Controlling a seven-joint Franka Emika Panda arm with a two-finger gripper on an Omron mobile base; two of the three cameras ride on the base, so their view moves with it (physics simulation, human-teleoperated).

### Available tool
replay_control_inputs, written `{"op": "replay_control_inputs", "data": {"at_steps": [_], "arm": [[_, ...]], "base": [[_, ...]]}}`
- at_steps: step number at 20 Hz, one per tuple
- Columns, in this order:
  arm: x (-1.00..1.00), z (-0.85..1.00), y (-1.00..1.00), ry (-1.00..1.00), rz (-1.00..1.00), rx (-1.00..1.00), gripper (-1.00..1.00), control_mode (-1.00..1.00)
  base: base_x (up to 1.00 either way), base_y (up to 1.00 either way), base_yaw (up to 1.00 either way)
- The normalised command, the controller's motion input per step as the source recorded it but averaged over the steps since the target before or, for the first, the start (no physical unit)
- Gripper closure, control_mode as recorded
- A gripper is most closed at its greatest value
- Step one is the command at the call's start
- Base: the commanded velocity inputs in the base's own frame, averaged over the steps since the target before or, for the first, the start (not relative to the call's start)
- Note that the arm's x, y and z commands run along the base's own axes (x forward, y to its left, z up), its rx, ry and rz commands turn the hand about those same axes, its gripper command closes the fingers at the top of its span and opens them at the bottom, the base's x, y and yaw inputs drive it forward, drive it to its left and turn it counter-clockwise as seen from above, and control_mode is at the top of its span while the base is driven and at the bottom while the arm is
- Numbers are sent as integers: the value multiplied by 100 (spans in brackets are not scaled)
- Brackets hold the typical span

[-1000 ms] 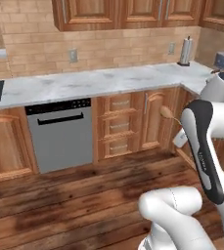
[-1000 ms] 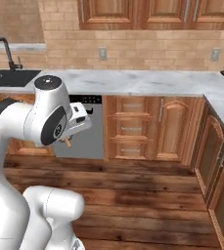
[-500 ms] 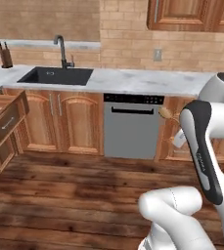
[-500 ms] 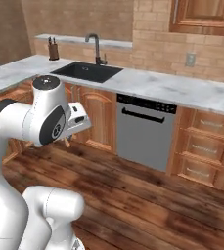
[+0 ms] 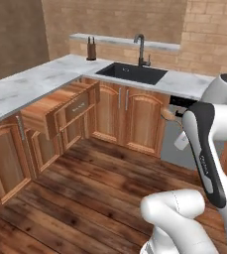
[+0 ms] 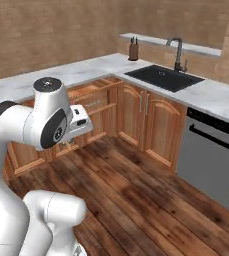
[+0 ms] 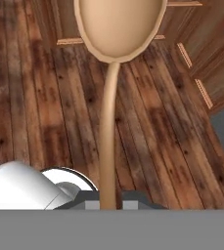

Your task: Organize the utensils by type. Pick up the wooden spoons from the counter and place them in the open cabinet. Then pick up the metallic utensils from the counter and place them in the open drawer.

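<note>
My gripper (image 7: 108, 201) is shut on the thin handle of a small tan-brown spoon (image 7: 117, 29), whose oval bowl points away from the hand over the wooden floor. In the left base view the spoon's bowl (image 5: 167, 115) sticks out beside the arm at mid height. The open drawer (image 5: 49, 107) juts from the corner cabinets under the white marble counter (image 5: 16, 92), to the left of the arm; in the right base view the drawer (image 6: 89, 93) lies just behind the hand. The open cabinet and the other wooden spoons are out of view.
A black sink (image 5: 130, 73) with a dark faucet (image 5: 141, 47) sits in the counter. A knife block (image 5: 90, 49) stands at the back. A grey dishwasher (image 6: 211, 155) is at the right. Wooden floor (image 6: 136, 200) spreads in front.
The base has turned left: both base views swept from the dishwasher and small drawers, past the sink, to the corner with the open drawer. The arm keeps its pose and its grip.
</note>
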Motion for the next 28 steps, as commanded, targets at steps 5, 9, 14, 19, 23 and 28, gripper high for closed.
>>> {"op": "replay_control_inputs", "data": {"at_steps": [5,9,14,19,23,28], "arm": [[0,0,0,0,0,0,100,100],[0,0,0,0,0,0,100,100],[0,0,0,0,0,0,100,100],[0,0,0,0,0,0,100,100],[0,0,0,0,0,0,100,100],[0,0,0,0,0,0,100,100]], "base": [[58,-3,53],[36,0,19],[47,1,23],[50,-15,44],[69,-45,55],[39,-47,47]]}}
